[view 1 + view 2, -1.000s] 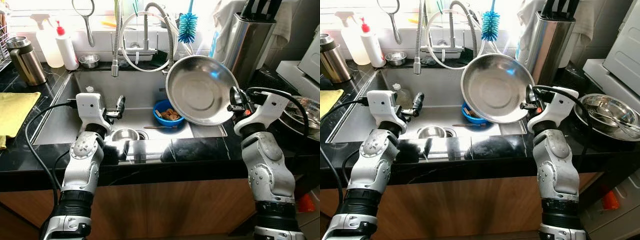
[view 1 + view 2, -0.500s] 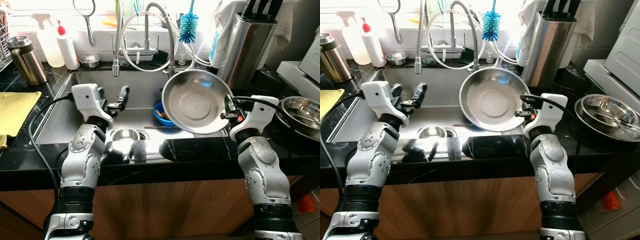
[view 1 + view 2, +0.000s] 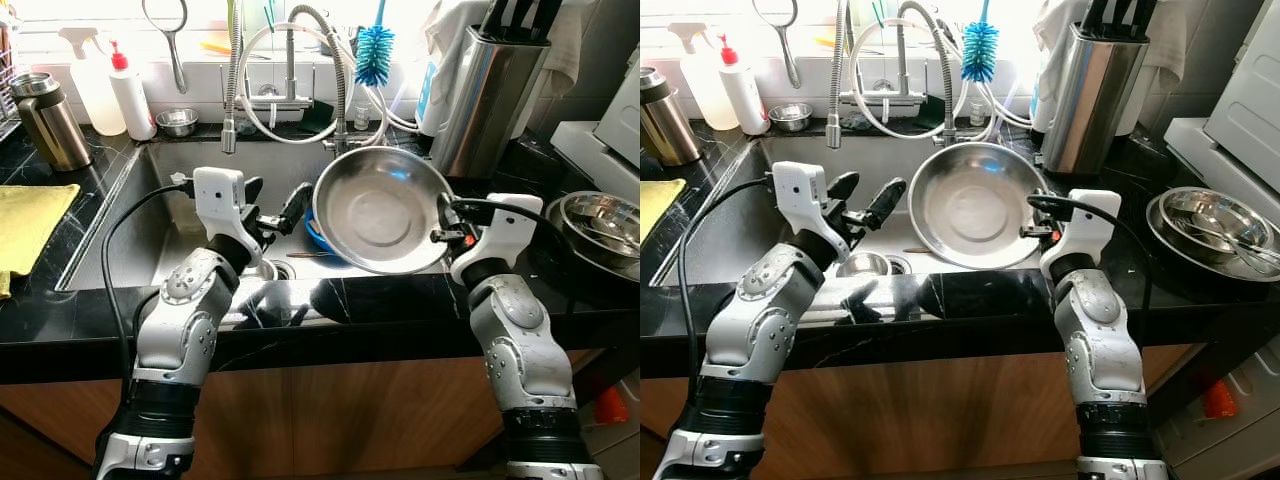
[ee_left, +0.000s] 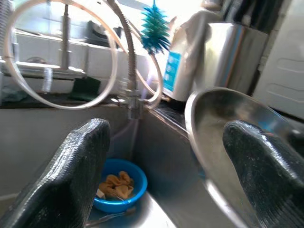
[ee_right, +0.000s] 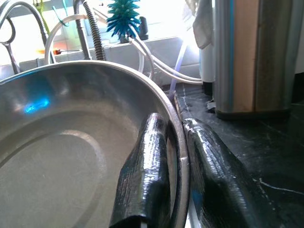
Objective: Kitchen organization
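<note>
Black marble counter (image 3: 60, 310) surrounds a steel sink (image 3: 150, 235) under a bright window. Steel pan (image 3: 380, 210) is held tilted over the right half of the sink, hollow side facing the robot, clear of the basin floor. Right gripper (image 5: 173, 185) pinches the pan's right rim, one finger inside the wall and one outside, pressed against the metal. Left gripper (image 3: 272, 207) hangs over the middle of the sink, just beside the pan's left edge but apart from it, fingers (image 4: 76, 175) spread wide and holding nothing.

Behind and partly hidden by the pan lies a blue bowl (image 4: 118, 190) with brownish scraps, on the sink floor; a utensil (image 3: 310, 254) lies in front of it. Small steel cup (image 3: 865, 264) sits near the drain. Coiled hose faucet (image 3: 290, 60) rises at the back rim, with a teal bottle brush (image 3: 374, 55) beside it. Steel knife block (image 3: 485, 85) stands on the counter to the right, close behind the pan. Further right, a stack of steel bowls (image 3: 1215, 225). On the left: a red-capped bottle (image 3: 132, 92), a steel flask (image 3: 45, 120), a small steel dish (image 3: 178, 121) and a yellow cloth (image 3: 30, 215).
</note>
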{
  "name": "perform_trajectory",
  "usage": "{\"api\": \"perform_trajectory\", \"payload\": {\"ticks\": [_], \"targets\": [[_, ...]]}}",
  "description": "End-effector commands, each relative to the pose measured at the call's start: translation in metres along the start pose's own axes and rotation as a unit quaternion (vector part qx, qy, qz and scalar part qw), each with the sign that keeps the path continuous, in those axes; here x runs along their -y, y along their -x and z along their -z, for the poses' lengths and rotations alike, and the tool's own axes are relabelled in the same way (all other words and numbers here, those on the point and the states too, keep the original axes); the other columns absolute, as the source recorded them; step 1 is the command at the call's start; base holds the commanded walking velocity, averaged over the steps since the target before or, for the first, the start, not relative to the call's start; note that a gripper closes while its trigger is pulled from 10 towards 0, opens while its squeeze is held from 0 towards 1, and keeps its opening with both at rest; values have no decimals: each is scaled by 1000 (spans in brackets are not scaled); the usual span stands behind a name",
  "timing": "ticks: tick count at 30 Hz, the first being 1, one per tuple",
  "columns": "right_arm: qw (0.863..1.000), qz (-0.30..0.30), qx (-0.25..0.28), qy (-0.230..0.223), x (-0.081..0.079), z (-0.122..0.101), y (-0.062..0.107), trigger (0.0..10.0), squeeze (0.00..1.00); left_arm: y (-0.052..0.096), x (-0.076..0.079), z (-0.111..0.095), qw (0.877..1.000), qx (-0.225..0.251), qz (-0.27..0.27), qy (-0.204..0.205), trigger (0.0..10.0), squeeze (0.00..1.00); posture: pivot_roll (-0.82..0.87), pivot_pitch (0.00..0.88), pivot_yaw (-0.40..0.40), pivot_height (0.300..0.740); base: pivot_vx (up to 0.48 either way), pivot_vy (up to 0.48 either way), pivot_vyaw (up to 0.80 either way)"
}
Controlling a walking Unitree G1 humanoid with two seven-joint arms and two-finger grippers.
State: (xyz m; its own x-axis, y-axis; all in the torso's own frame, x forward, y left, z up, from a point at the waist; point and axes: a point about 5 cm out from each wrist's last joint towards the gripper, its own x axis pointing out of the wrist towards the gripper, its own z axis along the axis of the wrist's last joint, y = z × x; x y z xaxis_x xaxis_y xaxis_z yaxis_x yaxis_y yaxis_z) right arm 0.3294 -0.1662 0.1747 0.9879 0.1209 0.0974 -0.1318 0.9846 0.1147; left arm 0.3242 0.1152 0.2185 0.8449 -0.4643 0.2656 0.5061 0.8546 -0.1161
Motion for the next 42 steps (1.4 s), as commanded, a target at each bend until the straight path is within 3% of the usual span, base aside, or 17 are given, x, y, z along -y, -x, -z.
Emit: {"api": "perform_trajectory", "payload": {"ticks": [1, 22, 42], "targets": [[1000, -7, 5, 6, -2, -2, -2, 10000, 0, 0, 6, -2, 1000, -1, 16, -8, 10000, 0, 0, 31, -34, 740, 0, 0, 0], [999, -27, 14, 37, -13, -5, -7, 10000, 0, -1, 13, 5, 996, -40, 32, -72, 10000, 0, 2, 31, -33, 740, 0, 0, 0], [998, -54, 25, 36, -25, -8, -9, 10000, 0, -1, 15, 9, 994, -57, 41, -87, 10000, 0, 6, 23, -33, 740, 0, 0, 0]]}}
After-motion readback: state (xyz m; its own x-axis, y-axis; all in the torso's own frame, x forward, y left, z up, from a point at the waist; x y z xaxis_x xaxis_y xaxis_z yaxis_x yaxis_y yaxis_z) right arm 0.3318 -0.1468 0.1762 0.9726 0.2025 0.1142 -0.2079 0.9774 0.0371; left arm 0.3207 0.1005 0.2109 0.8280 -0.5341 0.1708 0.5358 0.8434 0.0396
